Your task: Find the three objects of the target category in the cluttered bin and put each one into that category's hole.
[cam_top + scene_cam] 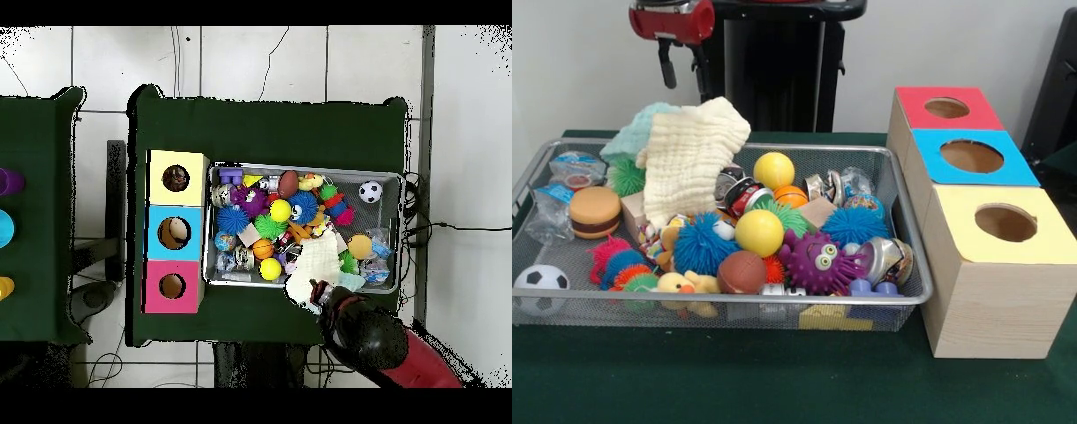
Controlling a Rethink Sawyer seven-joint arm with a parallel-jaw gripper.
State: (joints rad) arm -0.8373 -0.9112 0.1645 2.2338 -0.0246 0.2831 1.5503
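Observation:
The cluttered bin (724, 300) is a long silver wire-mesh basket on the green table, and it also shows in the overhead view (305, 168). It holds a cream cloth (693, 159), two yellow balls (759, 231), a purple spiky monster (818, 261), a blue spiky ball (699, 243), a toy hamburger (595, 212), a soccer ball (541, 287), crushed cans and other toys. My gripper (684, 75) hangs open and empty above the bin's far edge, just over the cloth. In the overhead view the gripper (320, 293) sits at the cloth's near edge.
A wooden box stands right of the bin with three round holes: red (946, 108), blue (971, 156) and yellow (1005, 223). A mint cloth (636, 132) lies behind the cream one. The black pedestal (777, 62) stands behind the bin.

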